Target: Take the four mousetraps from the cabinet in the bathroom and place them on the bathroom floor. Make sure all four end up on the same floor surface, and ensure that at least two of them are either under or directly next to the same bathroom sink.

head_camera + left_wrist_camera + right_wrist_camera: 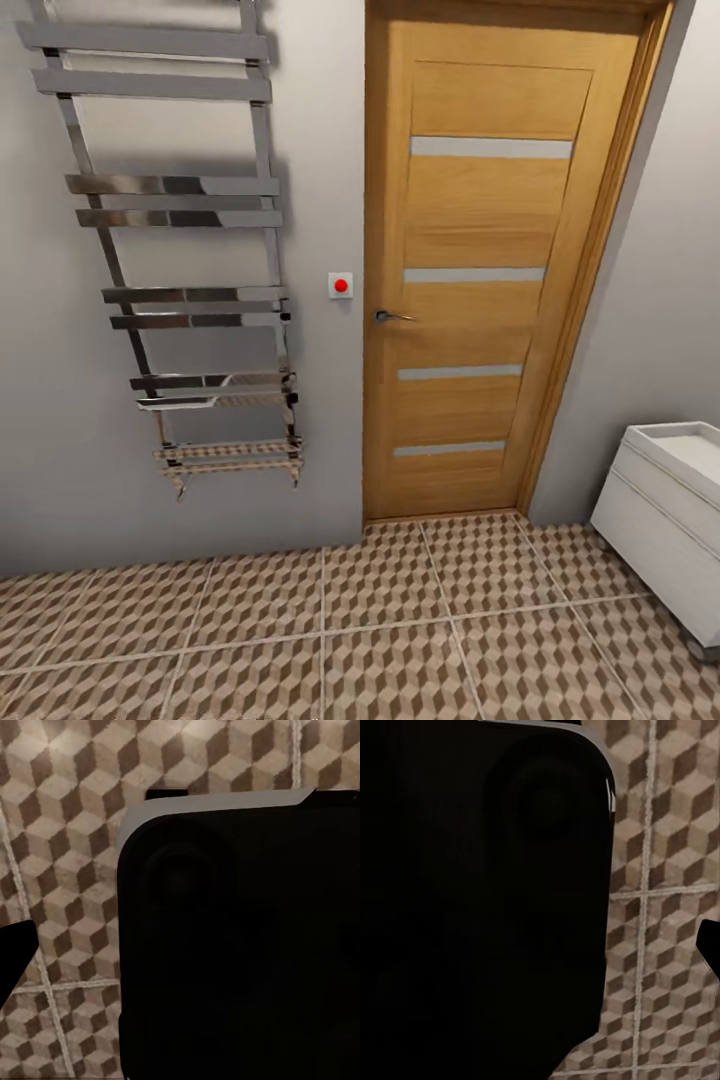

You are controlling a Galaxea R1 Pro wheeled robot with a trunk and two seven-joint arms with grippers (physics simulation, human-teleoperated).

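both wrist cameras look down at the floor (67,870), each half blocked by a large black robot part (240,945); whether the jaws are open or holding anything cannot be told. from the head, open cube-pattern tile (380,620) runs ahead to the grey wall. a white drawer unit (665,520) stands at the right edge, near the corner. beyond, a closed wooden door (490,270) faces the robot, a red button (341,286) just beside its frame, a chrome towel rail (180,260) on the wall at left.
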